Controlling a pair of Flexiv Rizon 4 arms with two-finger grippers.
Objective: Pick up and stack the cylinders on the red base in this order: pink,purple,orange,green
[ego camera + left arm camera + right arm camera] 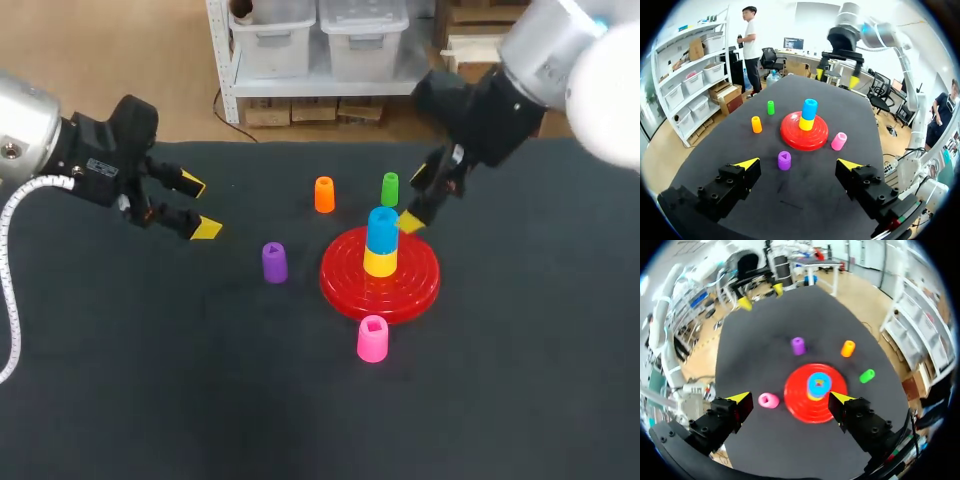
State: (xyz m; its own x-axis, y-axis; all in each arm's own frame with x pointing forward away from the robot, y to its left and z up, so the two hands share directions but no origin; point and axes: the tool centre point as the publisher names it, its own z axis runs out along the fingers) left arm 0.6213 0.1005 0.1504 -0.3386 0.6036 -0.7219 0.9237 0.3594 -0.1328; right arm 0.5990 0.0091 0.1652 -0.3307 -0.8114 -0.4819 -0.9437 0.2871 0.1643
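Red base (pixel 340 285), a ridged disc, sits on our dark worktop (pixel 150 380) and carries none of the four cylinders the task asks for, so we judge the stacking not yet begun.

Our left claw (pixel 198 206) hangs well apart from the red base on its left side, fingers spread and holding nothing. Our right claw (pixel 415 198) hangs just beyond the red base's far edge, also spread and empty.

On the red base's centre stands a yellow cylinder (pixel 380 262) with a blue cylinder (pixel 382 224) on top of it; neither is in the task's order.

The pink cylinder (pixel 372 338), first to go on, stands upright just beside the red base's near edge. The purple cylinder (pixel 274 262) stands near the red base's left side. The orange cylinder (pixel 324 194) stands beyond the red base, to the far left. The green cylinder (pixel 389 188) stands beyond the red base's far edge, close to our right claw.

All four picks and placements remain, pink first.
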